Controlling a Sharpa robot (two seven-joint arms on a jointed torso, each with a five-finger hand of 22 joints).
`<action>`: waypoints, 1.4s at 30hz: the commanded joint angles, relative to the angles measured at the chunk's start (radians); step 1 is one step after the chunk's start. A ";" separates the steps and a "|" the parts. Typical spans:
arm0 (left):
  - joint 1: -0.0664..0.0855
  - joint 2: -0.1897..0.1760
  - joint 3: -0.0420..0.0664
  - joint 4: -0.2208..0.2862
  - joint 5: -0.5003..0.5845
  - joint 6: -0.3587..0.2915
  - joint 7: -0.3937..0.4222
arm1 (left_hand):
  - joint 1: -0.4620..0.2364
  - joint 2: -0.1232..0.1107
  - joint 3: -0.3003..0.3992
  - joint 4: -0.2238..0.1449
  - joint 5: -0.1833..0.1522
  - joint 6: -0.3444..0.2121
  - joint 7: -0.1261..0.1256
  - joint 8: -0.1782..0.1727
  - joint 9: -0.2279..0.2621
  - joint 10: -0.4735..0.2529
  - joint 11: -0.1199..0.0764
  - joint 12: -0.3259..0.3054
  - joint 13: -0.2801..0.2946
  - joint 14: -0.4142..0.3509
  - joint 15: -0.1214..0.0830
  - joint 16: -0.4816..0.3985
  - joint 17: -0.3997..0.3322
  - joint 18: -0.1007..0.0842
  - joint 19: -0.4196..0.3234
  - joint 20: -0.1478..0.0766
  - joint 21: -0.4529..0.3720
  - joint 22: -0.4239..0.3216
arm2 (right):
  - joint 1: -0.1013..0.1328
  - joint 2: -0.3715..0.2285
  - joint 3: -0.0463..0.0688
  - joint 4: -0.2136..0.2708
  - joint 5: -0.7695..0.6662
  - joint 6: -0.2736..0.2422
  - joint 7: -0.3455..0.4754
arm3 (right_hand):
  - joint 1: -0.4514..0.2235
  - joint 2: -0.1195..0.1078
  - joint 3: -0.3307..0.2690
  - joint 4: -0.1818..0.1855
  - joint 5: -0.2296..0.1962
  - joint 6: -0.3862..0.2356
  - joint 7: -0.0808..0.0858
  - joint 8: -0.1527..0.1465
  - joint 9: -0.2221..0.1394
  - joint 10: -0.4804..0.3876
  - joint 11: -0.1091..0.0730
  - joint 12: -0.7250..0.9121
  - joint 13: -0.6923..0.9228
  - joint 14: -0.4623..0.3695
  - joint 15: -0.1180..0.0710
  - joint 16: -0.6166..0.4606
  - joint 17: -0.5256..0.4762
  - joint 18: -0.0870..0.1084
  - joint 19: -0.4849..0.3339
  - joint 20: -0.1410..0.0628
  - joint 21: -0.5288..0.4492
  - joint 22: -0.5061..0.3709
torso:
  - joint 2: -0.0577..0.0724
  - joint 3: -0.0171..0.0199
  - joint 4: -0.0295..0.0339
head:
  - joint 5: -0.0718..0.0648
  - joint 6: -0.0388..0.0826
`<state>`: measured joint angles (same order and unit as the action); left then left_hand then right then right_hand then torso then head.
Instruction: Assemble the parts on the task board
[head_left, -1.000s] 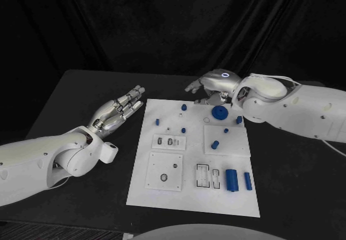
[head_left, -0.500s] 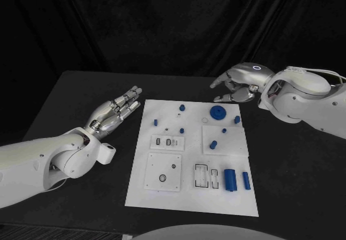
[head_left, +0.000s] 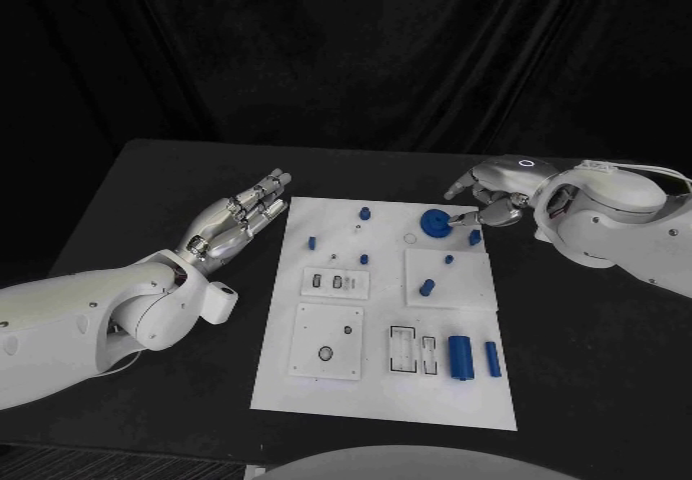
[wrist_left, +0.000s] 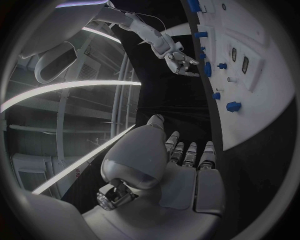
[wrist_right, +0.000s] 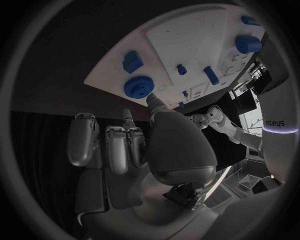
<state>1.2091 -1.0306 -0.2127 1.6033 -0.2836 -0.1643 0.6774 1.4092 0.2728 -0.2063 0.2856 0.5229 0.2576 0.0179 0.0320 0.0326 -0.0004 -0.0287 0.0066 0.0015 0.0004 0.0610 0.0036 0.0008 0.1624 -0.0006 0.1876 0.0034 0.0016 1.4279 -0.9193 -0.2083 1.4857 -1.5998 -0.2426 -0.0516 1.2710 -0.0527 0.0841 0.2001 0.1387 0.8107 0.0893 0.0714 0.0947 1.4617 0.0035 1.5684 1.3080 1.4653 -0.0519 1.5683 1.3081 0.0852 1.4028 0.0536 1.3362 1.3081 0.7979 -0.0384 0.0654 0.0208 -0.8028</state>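
Note:
The white task board (head_left: 382, 395) lies in the middle of the black table. A blue gear (head_left: 437, 221) sits flat near its far right corner. My right hand (head_left: 490, 190) hovers at that corner with nothing in it. In the right wrist view one fingertip (wrist_right: 155, 103) reaches right up to the gear (wrist_right: 139, 87); I cannot tell whether it touches. My left hand (head_left: 238, 218) hovers open and empty, fingers straight, beside the board's far left edge. Small blue pegs (head_left: 428, 289) stand across the board. Two blue cylinders (head_left: 462, 358) lie at its near right.
White inset plates with slots (head_left: 336, 284) and a hole (head_left: 329, 343) occupy the board's left half. Bare black table (head_left: 159, 180) surrounds the board on all sides. In the left wrist view the right hand (wrist_left: 178, 57) shows at the board's (wrist_left: 275, 100) far end.
My right hand has swung off from above the gear towards the right, then come back to the gear. The gear stays in place. My left hand has not moved.

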 joint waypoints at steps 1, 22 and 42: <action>0.002 0.003 0.001 0.000 0.006 0.016 0.217 | 0.012 0.002 0.006 -0.001 0.006 0.004 0.003 0.003 0.001 0.000 0.006 -0.007 -0.001 0.000 0.010 -0.004 -0.001 0.016 0.001 0.004 -0.003 -0.002 | -0.006 0.002 0.001 -0.004 -0.030 0.009 -0.035 | 0.001 -0.001 0.005 -0.006 0.004 -0.007 -0.002 -0.003 0.002 0.109 -0.005 0.002 0.263 0.106 -0.007 0.003 0.263 -0.020 0.009 0.000 0.008 0.069 | 0.001 0.0020 0.0009 | -0.003 0.000; 0.002 0.004 0.001 -0.004 0.006 0.027 0.207 | 0.014 0.002 0.009 -0.002 0.006 0.003 0.004 0.003 0.001 0.000 0.008 -0.007 -0.001 0.000 0.014 -0.004 -0.001 0.016 0.001 0.006 -0.003 -0.002 | -0.027 0.016 0.001 -0.011 -0.041 -0.084 0.006 | 0.044 -0.003 0.027 -0.054 0.094 0.037 -0.008 0.015 0.050 0.109 -0.012 0.002 0.263 0.106 -0.016 0.003 0.263 -0.022 0.023 -0.009 0.021 0.090 | -0.003 -0.0023 0.0010 | 0.001 -0.002; 0.002 0.010 0.001 -0.014 0.006 0.036 0.203 | 0.016 0.003 0.012 -0.004 0.006 0.002 0.005 0.002 0.001 0.000 0.010 -0.007 -0.001 0.000 0.018 -0.004 -0.001 0.016 0.001 0.008 -0.003 -0.002 | -0.054 0.054 0.001 -0.050 -0.041 -0.060 0.007 | 0.029 -0.005 0.027 -0.061 0.106 0.057 -0.003 0.033 0.111 0.109 -0.010 0.002 0.263 0.106 -0.016 0.003 0.263 -0.026 0.037 -0.010 0.033 0.104 | -0.003 -0.0019 -0.0032 | 0.003 -0.010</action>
<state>1.2091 -1.0226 -0.2127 1.5889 -0.2824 -0.1418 0.6774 1.4131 0.2767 -0.2007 0.2799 0.5229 0.2575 0.0179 0.0319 0.0322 -0.0004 -0.0287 0.0066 0.0014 -0.0033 0.0717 0.0036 0.0017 0.1624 -0.0007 0.1875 0.0034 0.0010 1.3769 -0.8665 -0.2080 1.4382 -1.6337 -0.3048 -0.0468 1.3084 -0.0579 0.1119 0.1418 0.2496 0.8617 0.0848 0.1006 0.2032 1.4653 0.0000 1.5683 1.3076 1.4687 -0.0626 1.5682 1.3077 0.0696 1.4348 0.0430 1.3659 1.3076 0.7950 -0.0403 0.0632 0.0226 -0.8111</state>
